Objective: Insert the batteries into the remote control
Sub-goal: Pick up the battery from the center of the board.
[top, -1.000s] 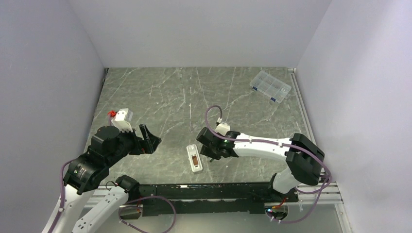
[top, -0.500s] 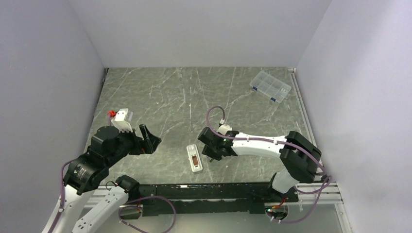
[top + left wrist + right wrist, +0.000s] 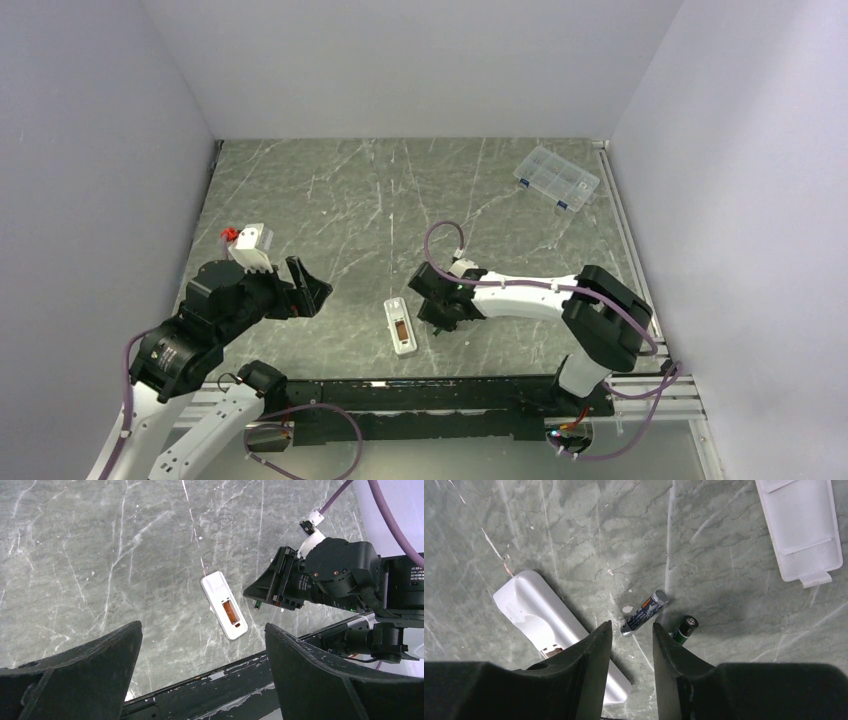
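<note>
Right arm is clearly the one on this job. In the right wrist view the right gripper [image 3: 631, 627] hangs low over the table [image 3: 724, 580] with its jaws part open: a narrow gap, nothing in them. One battery [image 3: 643, 612] lies flat in the middle of the frame, its lower end poking in between the jaws. The second battery [image 3: 686, 627] sits just right of it, half tucked behind the finger [image 3: 684, 675] on the right of the frame.

Thing to watch: that first battery's long axis runs diagonal, lower left to upper right, so it's skewed to the jaws rather than square across them. Looks like a wrist twist would be needed for a clean pinch.

The remote [image 3: 549, 622] lies at the lower left of the same frame, bay open, close beside the batteries but not touching. Its cover [image 3: 801, 530] is up in the top right corner. The left gripper [image 3: 202, 627] is wide open and empty, well off at the left of the top view.
</note>
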You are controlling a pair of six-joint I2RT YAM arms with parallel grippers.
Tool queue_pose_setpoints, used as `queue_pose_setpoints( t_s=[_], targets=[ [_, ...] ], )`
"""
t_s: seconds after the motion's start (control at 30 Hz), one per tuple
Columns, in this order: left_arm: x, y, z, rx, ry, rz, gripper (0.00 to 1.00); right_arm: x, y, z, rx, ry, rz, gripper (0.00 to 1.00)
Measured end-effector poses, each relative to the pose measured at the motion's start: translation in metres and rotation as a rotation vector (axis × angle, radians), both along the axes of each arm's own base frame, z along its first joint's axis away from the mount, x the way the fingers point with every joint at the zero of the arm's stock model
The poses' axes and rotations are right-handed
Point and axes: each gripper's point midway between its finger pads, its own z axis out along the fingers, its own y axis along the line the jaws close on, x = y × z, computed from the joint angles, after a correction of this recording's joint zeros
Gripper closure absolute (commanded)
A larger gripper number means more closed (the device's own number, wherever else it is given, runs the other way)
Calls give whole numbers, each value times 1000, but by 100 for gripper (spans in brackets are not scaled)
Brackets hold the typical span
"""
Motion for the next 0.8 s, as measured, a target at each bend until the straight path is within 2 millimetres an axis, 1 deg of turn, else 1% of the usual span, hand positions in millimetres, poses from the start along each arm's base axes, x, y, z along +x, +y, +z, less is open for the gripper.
queue_pose_setpoints(
  t_s=[0.27, 0.5, 0.8],
  targets=[
    [0, 0, 0, 1, -1, -1, 2, 2, 1, -2, -11, 3, 2, 65],
    [-1, 0, 1, -3, -8, -1, 2, 7, 6, -3, -53, 7, 30, 70],
    [-3, 1, 5, -12, -25, -1, 1, 8, 6, -5, -77, 11, 55, 71]
  ],
)
